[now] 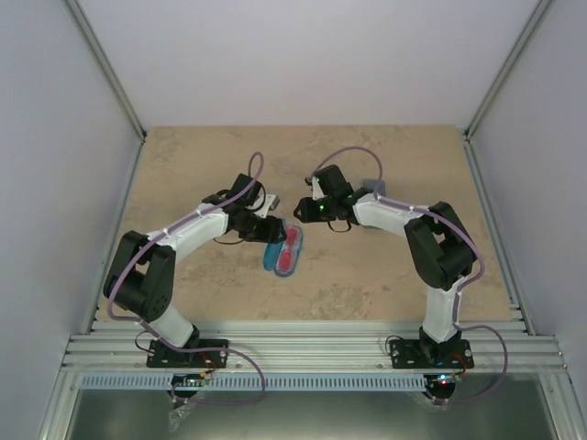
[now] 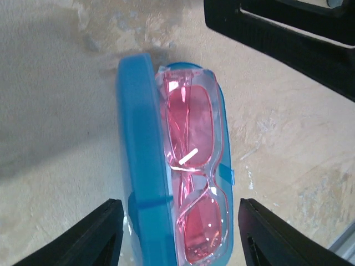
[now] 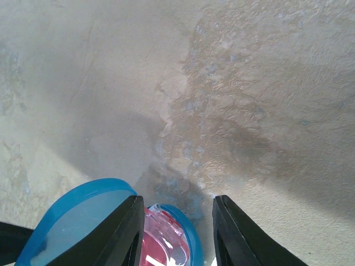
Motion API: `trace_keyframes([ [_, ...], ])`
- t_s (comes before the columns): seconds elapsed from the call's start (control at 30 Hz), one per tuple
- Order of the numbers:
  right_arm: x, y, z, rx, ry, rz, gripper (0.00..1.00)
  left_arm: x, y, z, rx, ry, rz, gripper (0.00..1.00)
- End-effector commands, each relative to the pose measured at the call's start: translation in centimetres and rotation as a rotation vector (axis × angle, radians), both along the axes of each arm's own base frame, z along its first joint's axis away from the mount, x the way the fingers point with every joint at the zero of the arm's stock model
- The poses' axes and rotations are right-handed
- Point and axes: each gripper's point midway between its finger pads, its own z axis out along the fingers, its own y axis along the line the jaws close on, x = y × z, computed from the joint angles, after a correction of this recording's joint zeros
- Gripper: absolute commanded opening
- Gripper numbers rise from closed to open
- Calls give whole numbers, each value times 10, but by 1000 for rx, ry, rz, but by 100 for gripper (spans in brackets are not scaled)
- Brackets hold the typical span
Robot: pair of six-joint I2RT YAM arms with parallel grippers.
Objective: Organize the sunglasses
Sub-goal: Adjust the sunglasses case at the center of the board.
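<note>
Red-pink translucent sunglasses [image 2: 191, 183] lie folded in the open blue case [image 2: 141, 166], its lid standing at 9 o'clock, so closure is probably next. The left gripper [image 2: 180, 205] straddles the case, released; the right gripper [image 3: 177, 199] hovers at the case's 1 o'clock, parted and empty.

No legible text or labels

Sunglasses [image 2: 194, 138]: translucent red-pink plastic, glossy and smooth. Case [image 2: 138, 138]: blue plastic, glossy, with highlights along the rim. Table [image 2: 50, 111]: matt, mottled beige, stone-look, slightly rough. Fingers [image 2: 102, 238] of my left gripper [image 2: 178, 210]: matt black plastic.
</note>
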Motion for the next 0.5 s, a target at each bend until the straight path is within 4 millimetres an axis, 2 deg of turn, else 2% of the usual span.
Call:
trace_keyframes([
  [0.0, -4, 0, 2, 11, -5, -11, 35, -18, 3, 3, -24, 45, 15, 57],
  [0.2, -7, 2, 3, 14, -7, 3, 35, -36, 11, -6, -6, 101, 22, 49],
  [0.47, -11, 4, -1, 12, -3, 18, 35, -42, 15, -6, 10, 108, 26, 32],
])
